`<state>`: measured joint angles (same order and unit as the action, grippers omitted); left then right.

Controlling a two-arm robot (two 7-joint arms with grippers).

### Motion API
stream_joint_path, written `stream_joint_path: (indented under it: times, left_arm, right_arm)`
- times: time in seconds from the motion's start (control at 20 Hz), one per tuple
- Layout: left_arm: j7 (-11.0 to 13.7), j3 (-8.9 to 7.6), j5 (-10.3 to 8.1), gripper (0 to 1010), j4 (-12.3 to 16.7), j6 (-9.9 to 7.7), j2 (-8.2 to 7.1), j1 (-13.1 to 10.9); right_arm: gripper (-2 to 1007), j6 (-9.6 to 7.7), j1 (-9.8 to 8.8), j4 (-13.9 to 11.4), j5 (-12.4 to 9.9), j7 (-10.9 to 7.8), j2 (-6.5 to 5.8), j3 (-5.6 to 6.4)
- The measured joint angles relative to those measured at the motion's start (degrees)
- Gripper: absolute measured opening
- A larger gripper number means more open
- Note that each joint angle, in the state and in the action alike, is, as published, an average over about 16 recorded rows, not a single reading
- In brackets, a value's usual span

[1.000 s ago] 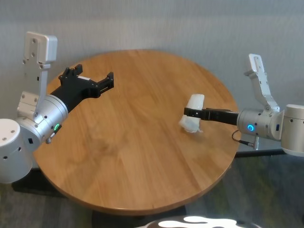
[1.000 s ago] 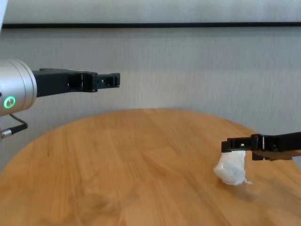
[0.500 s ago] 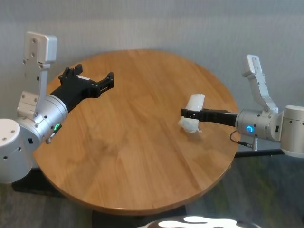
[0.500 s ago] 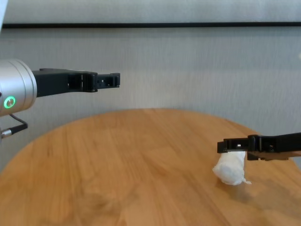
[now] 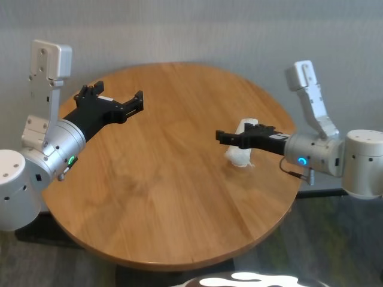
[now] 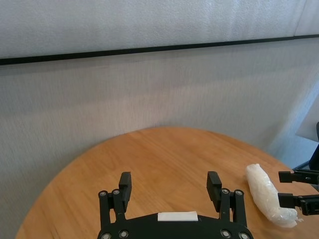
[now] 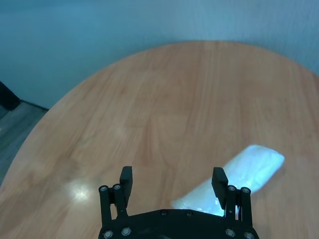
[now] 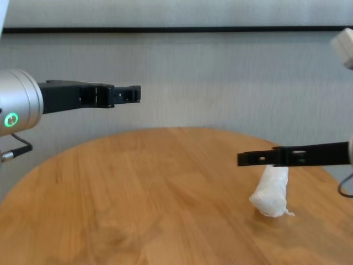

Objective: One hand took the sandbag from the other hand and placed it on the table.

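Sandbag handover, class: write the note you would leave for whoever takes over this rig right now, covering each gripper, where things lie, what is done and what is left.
Right gripper: open, empty, level above the sandbag with no contact in the chest view.
Left gripper: open, empty, held high over the table's far left part, well away from the bag.
Sandbag: lying on the table near its right edge, free of both grippers.
Done: the bag is handed across and set down.
Left: probably only pulling the right arm clear; nothing else appears pending.
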<state>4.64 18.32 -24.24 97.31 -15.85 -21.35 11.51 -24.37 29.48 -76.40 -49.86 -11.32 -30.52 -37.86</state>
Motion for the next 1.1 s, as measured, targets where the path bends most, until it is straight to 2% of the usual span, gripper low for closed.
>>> stream_joint_path:
  times: [0.3, 0.65, 0.9, 1.1]
  left_arm:
    - [0.0, 0.0, 0.0, 1000, 0.0, 0.0, 0.0, 0.0]
    - [0.0, 0.0, 0.0, 1000, 0.0, 0.0, 0.0, 0.0]
    - [0.0, 0.0, 0.0, 1000, 0.0, 0.0, 0.0, 0.0]
    - [0.0, 0.0, 0.0, 1000, 0.0, 0.0, 0.0, 0.0]
  right_arm:
    - [1001, 2.95, 0.7, -1.71, 5.26, 0.96, 1.61, -1.8]
    - [1001, 5.99, 2.29, -2.02, 11.02, 2.39, 4.64, -3.73]
    - [1001, 7.53, 3.64, -1.43, 14.11, 3.15, 6.72, -4.5]
    - [1001, 8.26, 4.67, -0.78, 15.77, 3.46, 8.08, -4.57]
